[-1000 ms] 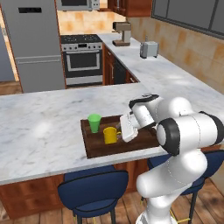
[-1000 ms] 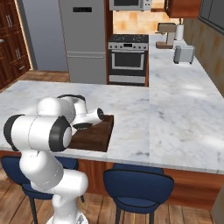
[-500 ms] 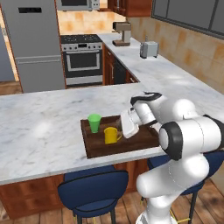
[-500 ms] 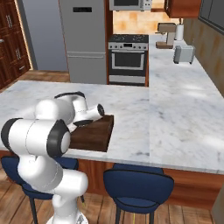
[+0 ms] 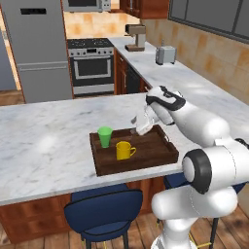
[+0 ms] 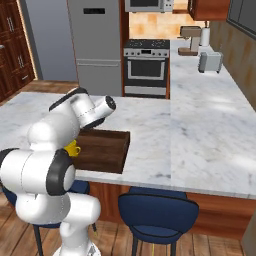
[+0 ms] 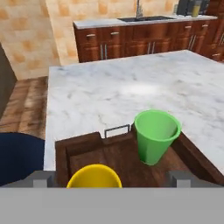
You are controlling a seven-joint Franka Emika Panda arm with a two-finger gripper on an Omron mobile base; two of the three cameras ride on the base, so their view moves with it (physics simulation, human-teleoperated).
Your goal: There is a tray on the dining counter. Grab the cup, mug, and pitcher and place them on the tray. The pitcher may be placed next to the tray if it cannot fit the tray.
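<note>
Simulated kitchen, three camera views. No brand, label or writing legible anywhere.

Landmark: dark brown wooden tray [image 5: 146,153] near the front edge of the dining counter [image 5: 44,146], long side parallel to that edge. On the tray's left half: green cup [image 5: 104,136] at the back, upright; yellow mug [image 5: 124,150] just in front of and right of the cup, upright, loop handle pointing right. Right half of the tray bare wood. Wide bare marble left of and behind the tray; narrow strip of marble between the tray and the counter's front edge.

Gripper [image 5: 138,125] hanging above the tray's back rim, right of the cup, fingers spread wide and holding nothing.

Hand view: cup [image 7: 156,135] and mug rim [image 7: 94,176] seen from above over the tray's end handle [image 7: 117,130]; beyond the tray, a far counter with a black sink [image 7: 141,19] and, at its right end, a pitcher [image 7: 195,8] with orange-yellow liquid, partly hidden.

Right base view: tray's left part behind the arm, mug [image 6: 73,149] just showing.

Left base view: navy stool [image 5: 103,209] below the tray.
</note>
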